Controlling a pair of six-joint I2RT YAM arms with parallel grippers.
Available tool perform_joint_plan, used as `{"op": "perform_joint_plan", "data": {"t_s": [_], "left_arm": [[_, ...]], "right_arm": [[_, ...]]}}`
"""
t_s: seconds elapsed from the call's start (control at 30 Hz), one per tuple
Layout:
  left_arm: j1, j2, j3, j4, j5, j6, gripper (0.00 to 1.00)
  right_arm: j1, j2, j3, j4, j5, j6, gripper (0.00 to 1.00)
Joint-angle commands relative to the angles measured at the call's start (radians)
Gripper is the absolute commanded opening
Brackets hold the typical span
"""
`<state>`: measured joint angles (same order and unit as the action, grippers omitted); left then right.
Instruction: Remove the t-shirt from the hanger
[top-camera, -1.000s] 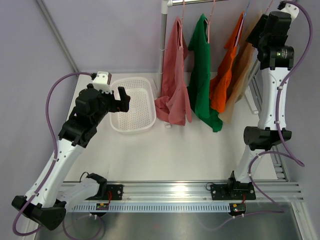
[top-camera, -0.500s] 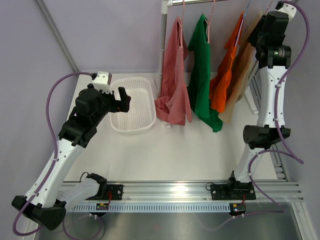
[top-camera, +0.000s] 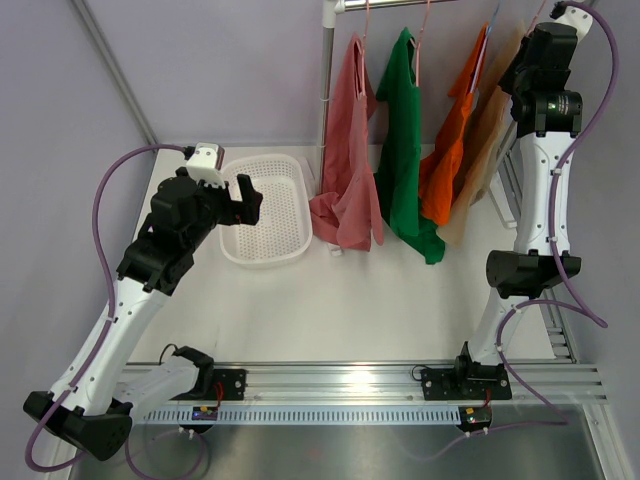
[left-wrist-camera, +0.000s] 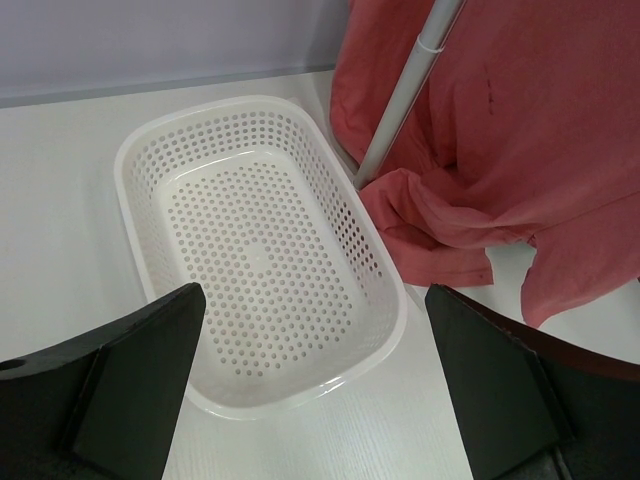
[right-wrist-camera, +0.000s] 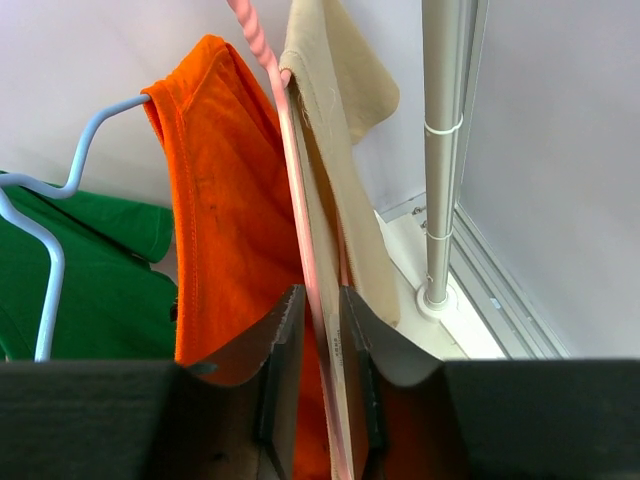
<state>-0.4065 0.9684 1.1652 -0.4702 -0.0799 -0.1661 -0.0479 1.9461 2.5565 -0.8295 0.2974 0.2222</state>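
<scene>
**Right gripper (right-wrist-camera: 320, 310) at the hanger of the beige t-shirt (right-wrist-camera: 335, 90).**
At the far right of the rack (right-wrist-camera: 440, 150), its jaws are still partly open around the pink hanger (right-wrist-camera: 302, 190). The beige t-shirt hangs from this hanger, just right of the orange t-shirt (right-wrist-camera: 215, 180). The left gripper (left-wrist-camera: 315, 300) hangs wide open above the white basket (left-wrist-camera: 125, 190), far left.

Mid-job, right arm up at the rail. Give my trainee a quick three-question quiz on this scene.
1. True or false: the left gripper is holding a shirt.
2. What colour is the hanger between the fingers of the right gripper? A blue, B pink, C white.
3. Fill in: left to right in the top view hang the pink shirt, green shirt, orange shirt and ___ shirt.
Key: 1 false, it is open above the white basket. 2 B. 3 beige shirt.
</scene>
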Motion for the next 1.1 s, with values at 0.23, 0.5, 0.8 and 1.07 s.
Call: {"op": "perform_joint_plan", "data": {"t_s": [0.23, 0.5, 0.8, 1.07], "left_arm": [[-0.002, 0.006, 0.007, 0.033, 0.038, -0.009, 0.99], [-0.002, 0.006, 0.005, 0.033, 0.043, -0.01, 0.99], [-0.002, 0.006, 0.007, 0.033, 0.046, -0.009, 0.99], [-0.002, 0.006, 0.007, 0.033, 0.048, -0.009, 0.99]], "right_arm": [[-0.006, -0.052, 0.014, 0.047, 0.011, -0.029, 0.41], [-0.006, -0.059, 0.004, 0.044, 0.011, -0.027, 0.22], [-0.006, -0.078, -0.005, 0.053, 0.006, -0.029, 0.06], [-0.006, -0.095, 0.011, 0.082, -0.03, -0.047, 0.0]]}}
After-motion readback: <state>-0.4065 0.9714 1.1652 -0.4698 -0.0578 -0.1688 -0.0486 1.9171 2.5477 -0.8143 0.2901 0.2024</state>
